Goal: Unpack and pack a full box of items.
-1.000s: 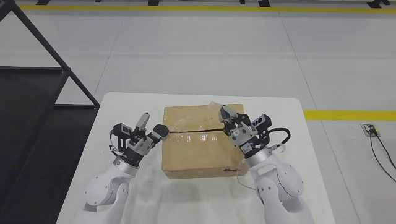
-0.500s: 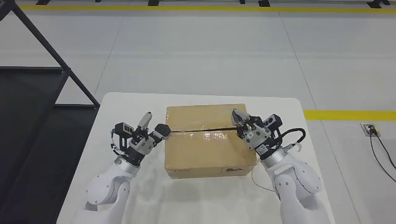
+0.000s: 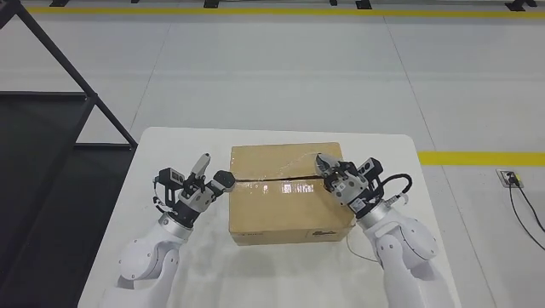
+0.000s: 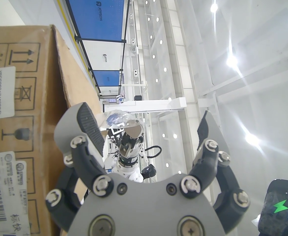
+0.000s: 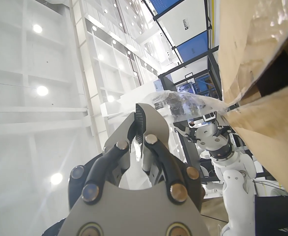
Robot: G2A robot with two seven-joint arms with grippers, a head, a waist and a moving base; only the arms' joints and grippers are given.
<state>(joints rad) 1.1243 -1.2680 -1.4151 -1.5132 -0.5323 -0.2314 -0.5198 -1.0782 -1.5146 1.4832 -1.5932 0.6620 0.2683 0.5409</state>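
Box: a brown cardboard box (image 3: 285, 197) is set near the middle of the counter (image 3: 179, 151), nearer the far edge than the near one.
Flaps: the top flaps are folded shut along a centre seam; in the right wrist view a narrow dark gap is seen between them at the box's right end.
Contents: hidden by the flaps; nothing inside can be told.
Tape: a clear tape strip (image 3: 289, 168) is lifted off the seam and drawn taut toward the box's right end, its other end stuck to the seam.
Right end effector: the right end effector (image 3: 324, 162) is clenched on the free end of the tape, just above the box's upper right edge.
Left end effector: the left end effector (image 3: 213, 170) is released, fingers spread, just beside the box's left wall near the top edge; contact cannot be told.
Labels: white printed labels (image 4: 1, 92) are stuck on that left wall.
Open room: bare counter is left on both sides of the box and in front of it.
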